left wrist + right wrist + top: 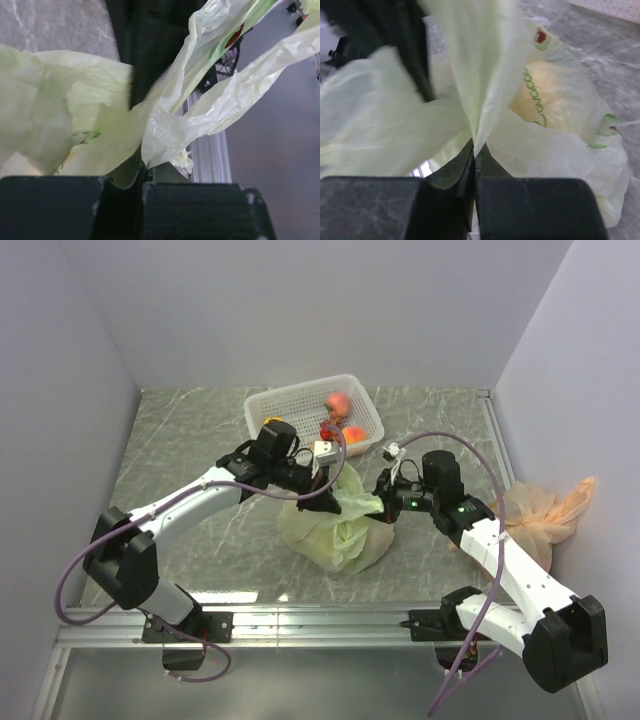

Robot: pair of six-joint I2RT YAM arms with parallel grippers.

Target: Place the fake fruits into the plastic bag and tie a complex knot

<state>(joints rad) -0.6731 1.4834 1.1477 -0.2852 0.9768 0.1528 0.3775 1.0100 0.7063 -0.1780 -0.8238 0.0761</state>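
While clamped shut, left pincer (pixel 142 172) and right pincer (pixel 473 150) on plastic bag (pixel 340 530) handles.

Pale green plastic bag (pixel 340 530), green print

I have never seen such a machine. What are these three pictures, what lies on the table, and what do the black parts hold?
These are two robot arms bolted to a table. The wide picture looks down from above; the other two come from a camera on each wrist. In the middle lies a pale green plastic bag with something yellowish inside. The left gripper and the right gripper each pinch a handle of the bag. Behind stands a white basket with a few fake fruits. At the right edge lies an orange bag.
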